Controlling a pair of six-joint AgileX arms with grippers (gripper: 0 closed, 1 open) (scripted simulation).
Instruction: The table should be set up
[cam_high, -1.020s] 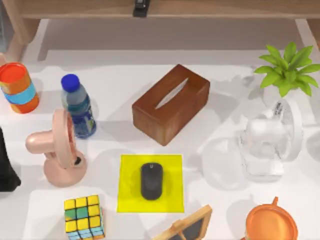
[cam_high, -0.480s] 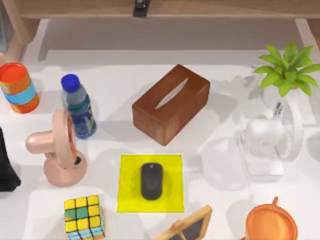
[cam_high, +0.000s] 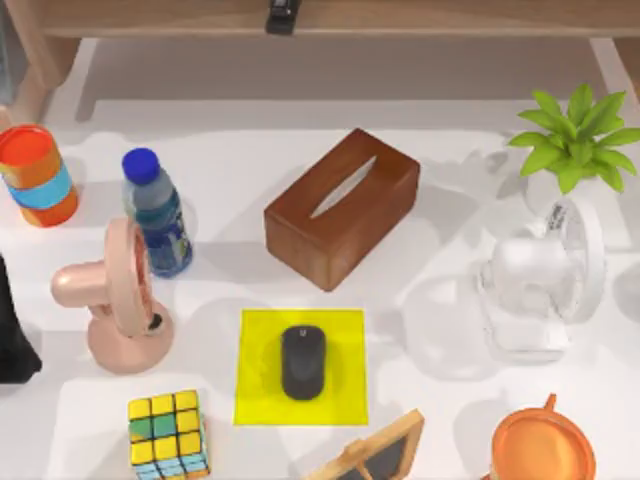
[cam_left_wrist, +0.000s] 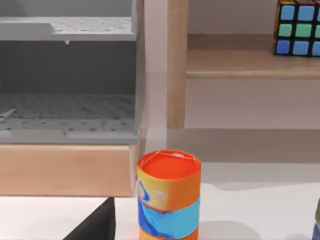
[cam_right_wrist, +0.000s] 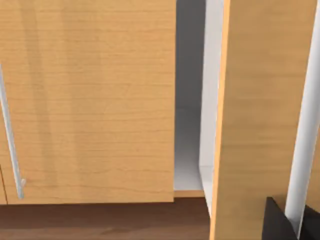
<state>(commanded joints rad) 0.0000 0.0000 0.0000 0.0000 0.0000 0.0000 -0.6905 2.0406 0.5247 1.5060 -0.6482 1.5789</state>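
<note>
The white table (cam_high: 250, 150) carries many objects. A black mouse (cam_high: 302, 362) lies on a yellow mat (cam_high: 255, 395) near the front middle. Behind the mat a brown tissue box (cam_high: 342, 208) stands at an angle. At the table's left edge a dark part of my left arm (cam_high: 10, 345) pokes in, parked beside the pink fan (cam_high: 115, 297). The left wrist view looks at an orange-and-blue can (cam_left_wrist: 169, 195), with a black piece of that gripper (cam_left_wrist: 95, 225) low in the picture. The right wrist view faces a wooden cabinet (cam_right_wrist: 90, 100), with a black piece of the right gripper (cam_right_wrist: 280, 222) in the corner.
On the left stand the can (cam_high: 38, 175) and a blue bottle (cam_high: 157, 215). A colour cube (cam_high: 168, 433) and a small framed board (cam_high: 375, 455) sit at the front. At the right are an orange cup (cam_high: 543, 445), a white fan (cam_high: 540, 280) and a green plant (cam_high: 575, 140). A wooden ledge (cam_high: 400, 15) runs along the back.
</note>
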